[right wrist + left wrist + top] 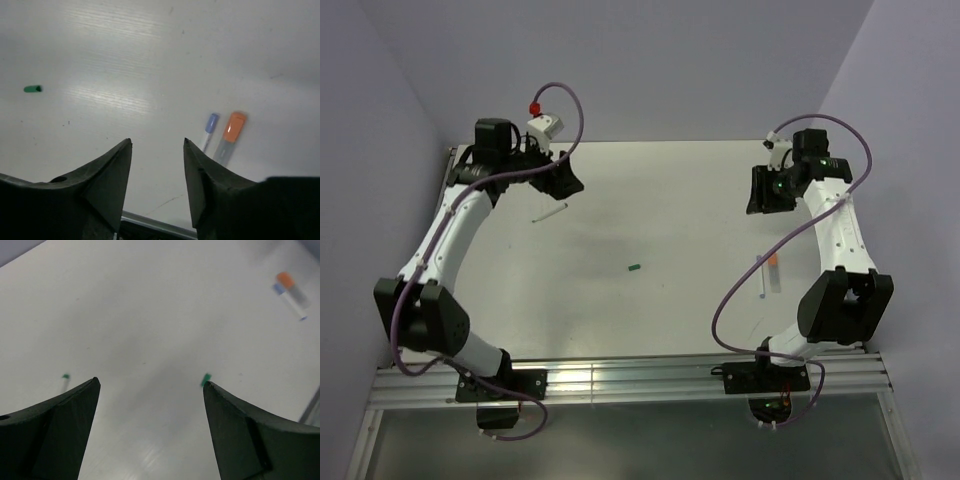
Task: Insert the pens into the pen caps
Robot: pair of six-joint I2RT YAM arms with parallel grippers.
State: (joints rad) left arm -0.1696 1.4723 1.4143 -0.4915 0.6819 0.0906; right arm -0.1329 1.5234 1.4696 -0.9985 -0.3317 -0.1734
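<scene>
Pens are lying in two places on the white table (pixel 660 190). One thin whitish pen (pixel 550 213) is resting alone near the left end effector (pixel 151 382), and the left wrist view is showing a small green tip on its end. Two more are lying side by side toward the right side of the table, close to the right arm. One is a thin pen (pixel 205 141) wearing the blue cap (pixel 212 122) on its end. Just beside it is a thicker greyish pen (pixel 229 140) with an orange end. The green cap (pixel 634 268) is sitting by itself near the middle of the table, well apart from all three pens.

The left end effector is hovering above the table with its fingers spread wide and nothing between them. The right end effector (pixel 157 141) is hanging over the far right part of the table with its fingers parted partway, also gripping nothing. In its wrist view the blue-capped pen and the orange-ended pen are showing on the table just beyond one of its fingers.
</scene>
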